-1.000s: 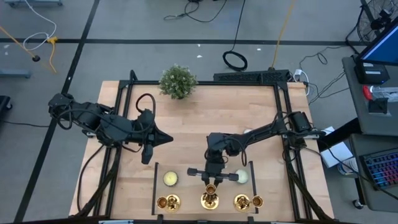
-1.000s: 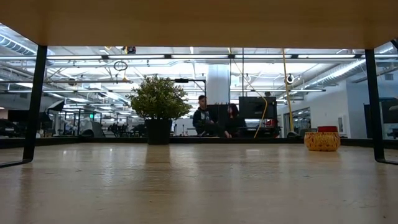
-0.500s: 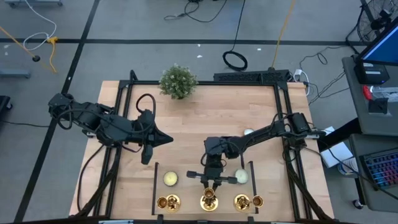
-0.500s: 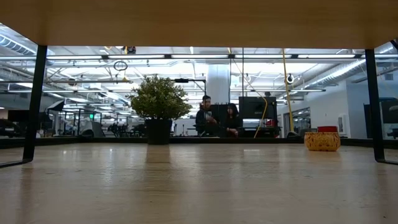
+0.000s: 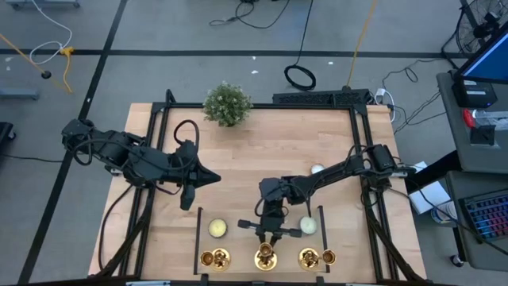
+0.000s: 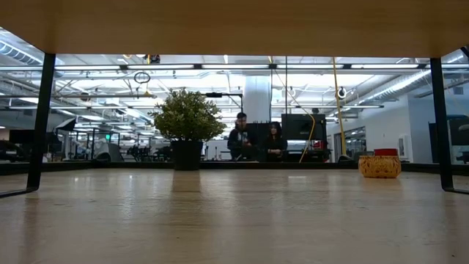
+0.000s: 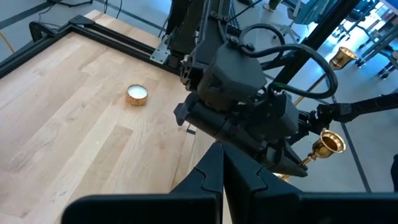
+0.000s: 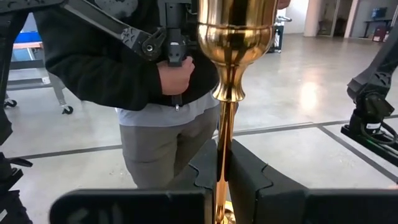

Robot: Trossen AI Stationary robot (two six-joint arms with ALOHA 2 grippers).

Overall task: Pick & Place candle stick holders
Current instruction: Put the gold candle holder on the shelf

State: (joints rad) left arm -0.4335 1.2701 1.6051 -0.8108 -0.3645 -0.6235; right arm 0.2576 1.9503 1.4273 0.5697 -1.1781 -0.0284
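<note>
Right tool pinches the middle candle holder

The right tool squeezes the thin stem of the middle candle holder, near the bench front edge, probably so it stays straight up. Two more holders stand beside it. The left tool waits, pressed together.

Right gripper low at table's near edge, fingers clamped together; left gripper parked mid-left, fingers together.
</note>
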